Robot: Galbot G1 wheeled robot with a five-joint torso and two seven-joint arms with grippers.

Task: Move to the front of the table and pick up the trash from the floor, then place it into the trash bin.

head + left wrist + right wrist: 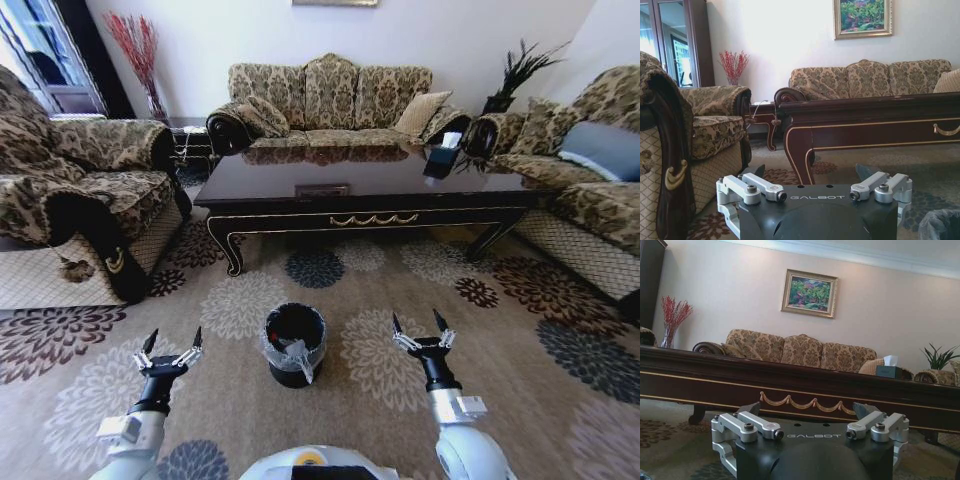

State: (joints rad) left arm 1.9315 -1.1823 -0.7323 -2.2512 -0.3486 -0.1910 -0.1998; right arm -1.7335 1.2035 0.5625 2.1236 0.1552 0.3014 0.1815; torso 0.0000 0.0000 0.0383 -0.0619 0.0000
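Standing on the patterned carpet between the two arms is the bin — a small round black bucket with a clear plastic bag folded over its rim, and a pale crumpled scrap showing against its dark inside near the front edge. It sits in front of the table, well apart from it; the table is long, low and dark glossy wood, with a gold scroll ornament on its apron and curved legs. The left gripper hangs just beside the bin on one side, its fingers spread apart and empty; the right gripper hangs on the other side, likewise spread and empty.
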